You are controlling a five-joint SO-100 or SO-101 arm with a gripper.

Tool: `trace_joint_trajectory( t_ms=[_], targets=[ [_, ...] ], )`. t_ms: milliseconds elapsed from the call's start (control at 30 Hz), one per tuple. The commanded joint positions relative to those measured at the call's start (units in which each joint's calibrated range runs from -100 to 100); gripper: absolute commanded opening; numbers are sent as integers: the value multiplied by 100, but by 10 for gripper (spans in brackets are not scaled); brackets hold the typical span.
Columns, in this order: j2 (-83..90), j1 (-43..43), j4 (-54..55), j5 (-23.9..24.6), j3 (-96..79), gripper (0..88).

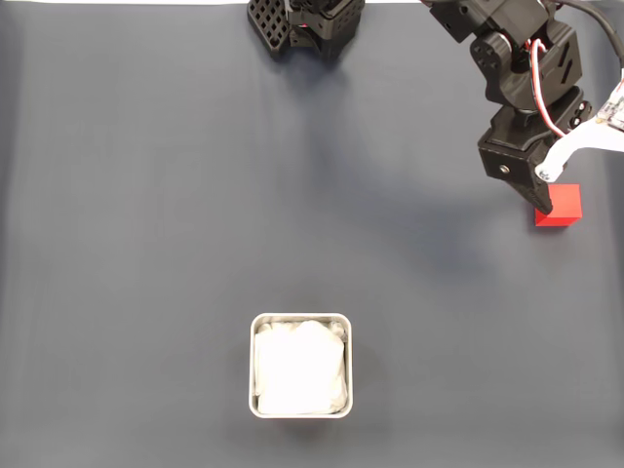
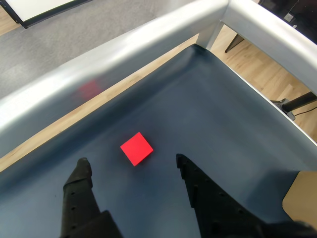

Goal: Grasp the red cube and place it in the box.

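The red cube (image 1: 561,206) lies on the dark mat at the far right in the fixed view, with the arm above it. My gripper (image 1: 545,191) hangs over the cube's left edge and hides part of it. In the wrist view the cube (image 2: 136,148) lies flat on the mat just beyond the gap between my two black fingertips (image 2: 81,171). The gripper (image 2: 131,163) is open, with nothing between its fingers. The box (image 1: 300,365), a square silver tin lined with white paper, stands at the lower middle of the fixed view, far from the cube.
The dark mat (image 1: 146,214) covers the table. A second arm's gripper shows at the top middle. In the wrist view a silver metal rail (image 2: 148,44) runs along the table's edge close behind the cube, with wooden floor (image 2: 267,69) beyond it.
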State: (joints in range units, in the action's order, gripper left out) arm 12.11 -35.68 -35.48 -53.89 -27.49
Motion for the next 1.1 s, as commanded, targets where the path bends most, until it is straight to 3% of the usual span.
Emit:
trace_joint_trajectory(
  t_ms=[0, 1067],
  targets=[
    [-76, -26, 204, -34, 258, 405],
    [-1471, -288, 458, 98, 1188, 410]
  ],
)
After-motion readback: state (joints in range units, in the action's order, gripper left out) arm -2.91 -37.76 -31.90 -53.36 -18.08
